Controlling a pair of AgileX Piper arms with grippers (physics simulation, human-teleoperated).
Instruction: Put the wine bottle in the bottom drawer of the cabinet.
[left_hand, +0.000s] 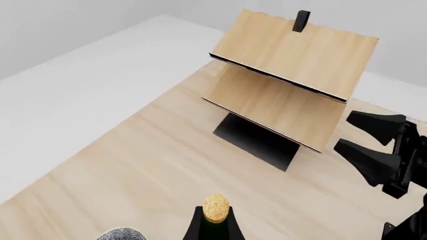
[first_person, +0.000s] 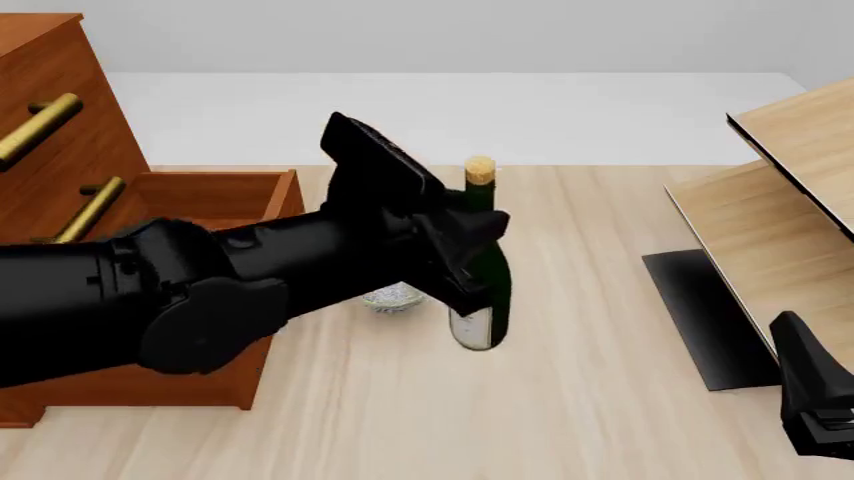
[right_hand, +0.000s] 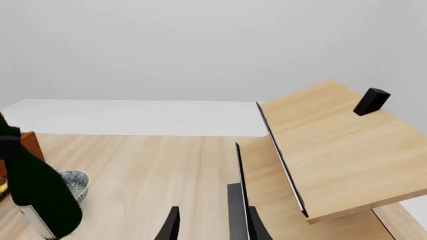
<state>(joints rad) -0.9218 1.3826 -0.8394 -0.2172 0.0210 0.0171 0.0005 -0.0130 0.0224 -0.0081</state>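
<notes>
The wine bottle (first_person: 482, 300), dark green with a tan cork (first_person: 479, 172), stands upright on the table just right of the cabinet (first_person: 54, 80). My left gripper (first_person: 470, 240) is shut on the bottle's shoulder. In the left wrist view the cork (left_hand: 215, 207) sits between the two fingers (left_hand: 194, 225). The bottom drawer (first_person: 220, 178) is pulled out, and my arm hides its handle. My right gripper (first_person: 814, 400) is open and empty at the front right. It also shows in the left wrist view (left_hand: 373, 145). The bottle also shows in the right wrist view (right_hand: 37, 195).
A speckled grey bowl (first_person: 394, 297) sits just left of the bottle, beside the open drawer. It also shows in the right wrist view (right_hand: 75, 182). A pale light-wood shelf unit (first_person: 787, 200) with a black base panel (first_person: 701, 310) fills the right side. A small black block (right_hand: 371, 101) sits on its top.
</notes>
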